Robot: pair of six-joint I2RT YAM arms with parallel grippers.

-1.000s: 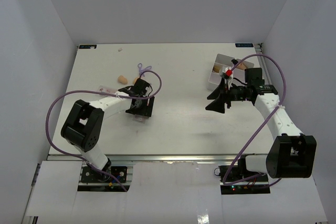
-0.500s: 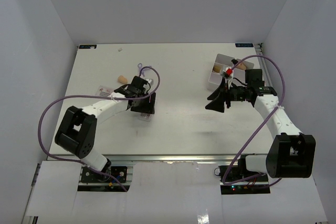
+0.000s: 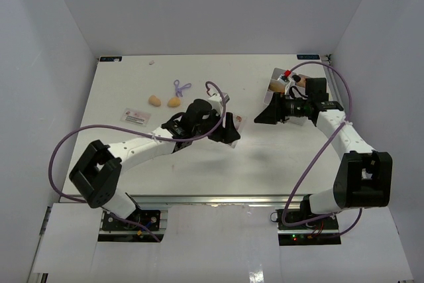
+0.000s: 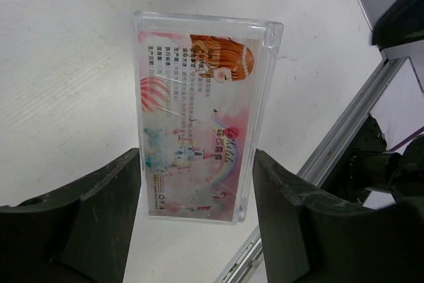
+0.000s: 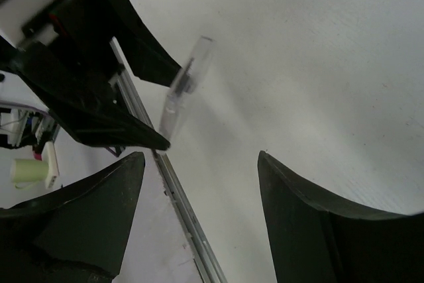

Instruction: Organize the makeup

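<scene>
My left gripper [image 3: 228,132] is shut on a pink packet in a clear case [image 3: 234,119] and holds it above the middle of the table. In the left wrist view the packet [image 4: 199,117] stands between the two fingers [image 4: 99,217]. My right gripper [image 3: 264,114] is open and empty, just right of the packet and pointing at it. In the right wrist view the packet [image 5: 187,87] shows edge-on in the left gripper's black fingers [image 5: 112,124]. Two beige egg sponges [image 3: 154,100] [image 3: 174,102], a purple looped tool [image 3: 179,87] and a second pink packet [image 3: 136,116] lie at the left.
The white compartment tray [image 3: 277,72] sits at the back right, partly hidden behind my right wrist, with something beige [image 3: 273,87] inside. A small white oval [image 3: 152,62] lies near the far left edge. The table's metal front rail [image 5: 179,197] runs below.
My left arm has swung right from the left side to the table's middle, carrying the pink packet. My right gripper has moved back towards the tray. The sponges and purple tool are now uncovered.
</scene>
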